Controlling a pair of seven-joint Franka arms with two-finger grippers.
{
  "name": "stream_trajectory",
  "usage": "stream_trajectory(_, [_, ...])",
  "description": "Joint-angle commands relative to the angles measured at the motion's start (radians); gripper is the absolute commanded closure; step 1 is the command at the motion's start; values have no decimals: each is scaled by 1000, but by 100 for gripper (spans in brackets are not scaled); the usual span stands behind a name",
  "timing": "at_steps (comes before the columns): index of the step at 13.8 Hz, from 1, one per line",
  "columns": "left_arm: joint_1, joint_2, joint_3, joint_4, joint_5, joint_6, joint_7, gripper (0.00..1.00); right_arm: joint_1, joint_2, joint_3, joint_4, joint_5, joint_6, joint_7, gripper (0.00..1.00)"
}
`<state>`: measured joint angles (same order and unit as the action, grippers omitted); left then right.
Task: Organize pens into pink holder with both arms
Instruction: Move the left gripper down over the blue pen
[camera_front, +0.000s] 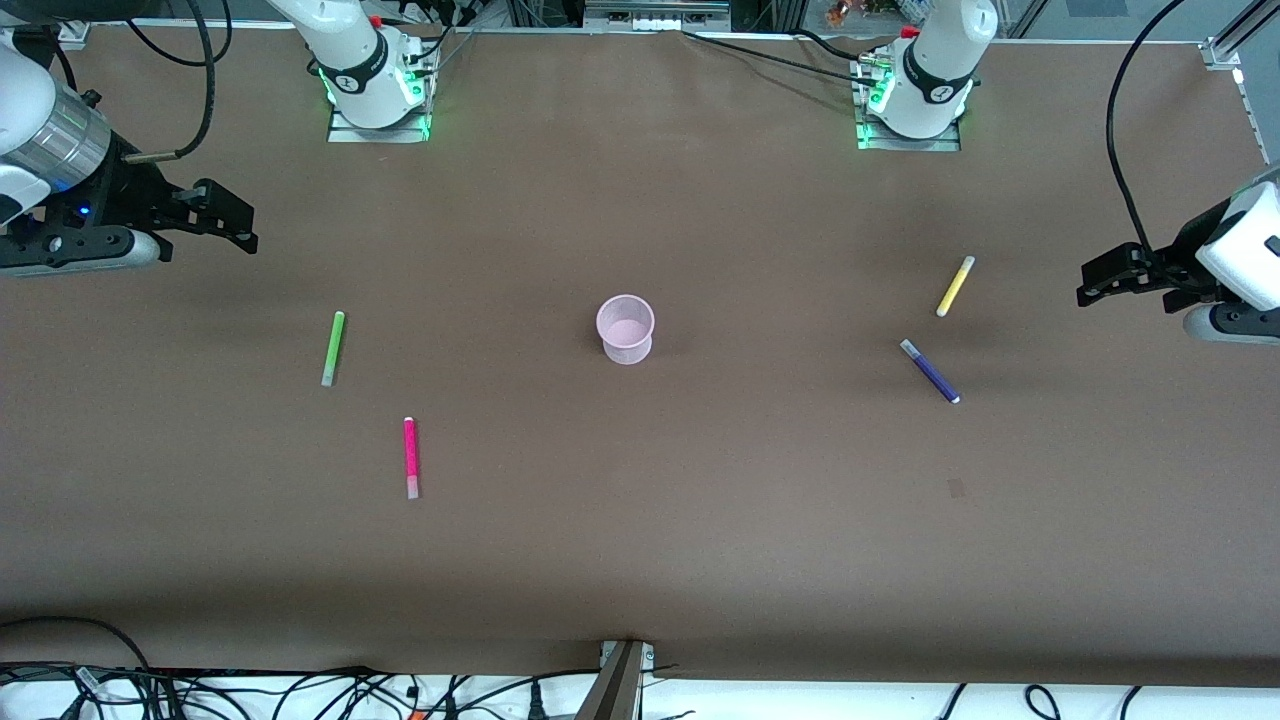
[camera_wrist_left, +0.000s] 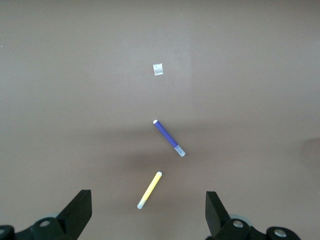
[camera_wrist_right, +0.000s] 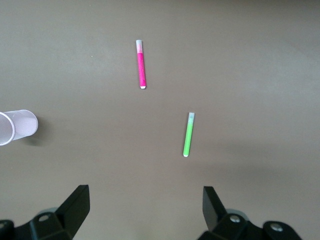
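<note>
The pink holder stands upright and empty mid-table; it also shows in the right wrist view. The lime green pen and the magenta pen lie toward the right arm's end. The yellow pen and the dark purple pen lie toward the left arm's end. My right gripper is open and empty, up over the table. My left gripper is open and empty, over the table near the yellow pen.
A small pale square mark sits on the brown table, nearer the front camera than the purple pen. The arm bases stand along the table's edge farthest from the camera. Cables hang at the near edge.
</note>
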<state>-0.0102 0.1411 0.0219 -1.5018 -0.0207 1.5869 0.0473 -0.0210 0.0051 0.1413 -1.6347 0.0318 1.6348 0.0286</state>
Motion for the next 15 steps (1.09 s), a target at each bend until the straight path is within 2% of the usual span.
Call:
stream_trajectory(1, [-10, 41, 3, -3, -10, 36, 11, 0, 4, 4, 3, 4, -7, 5, 39, 0])
stream_trajectory(3, [-4, 60, 3, -3, -5, 47, 14, 0, 35, 6, 3, 12, -53, 5, 45, 0])
stream_trajectory(10, [4, 89, 7, -12, -8, 85, 8, 0, 52, 18, 4, 15, -56, 10, 27, 0])
stream_trajectory(12, [7, 113, 10, -14, -8, 84, -39, 0, 52, 21, 4, 15, -56, 8, 27, 0])
stream_trajectory(15, [19, 204, 13, -14, -15, 91, -160, 0, 52, 23, 4, 15, -58, 10, 27, 0])
